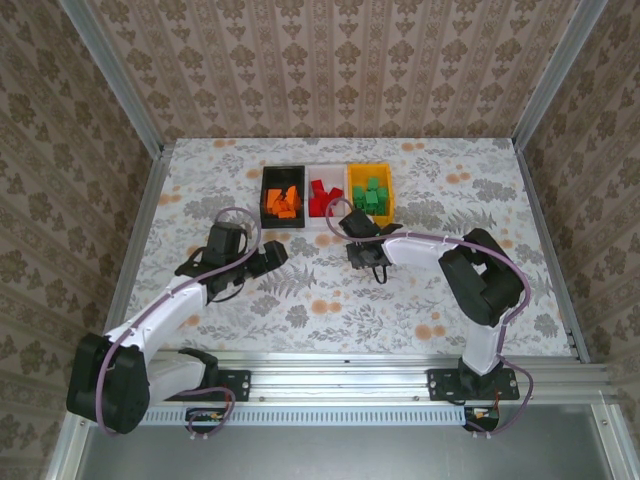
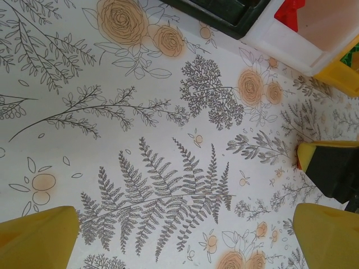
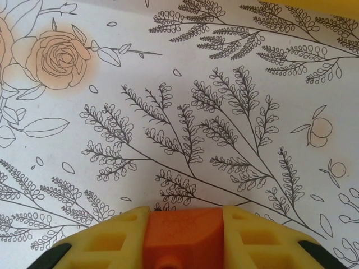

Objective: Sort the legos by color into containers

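Orange brick (image 3: 182,238): pinched in right pincer (image 1: 368,258), shut on it, near yellow bin, likely bound for black bin to join other orange bricks (image 1: 285,203). Left pincer (image 1: 266,258): wide open, empty, over bench (image 1: 300,300)

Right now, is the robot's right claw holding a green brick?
No, the brick clamped in the right gripper is orange.

Floral-print table (image 1: 300,300) (ferns and peach roses all over). Three bins sit right on it in a side-by-side row out toward 12 o'clock: black bin (image 1: 264,200) at 11, white bin (image 1: 326,169) at 12, yellow bin (image 1: 391,200) at 1.
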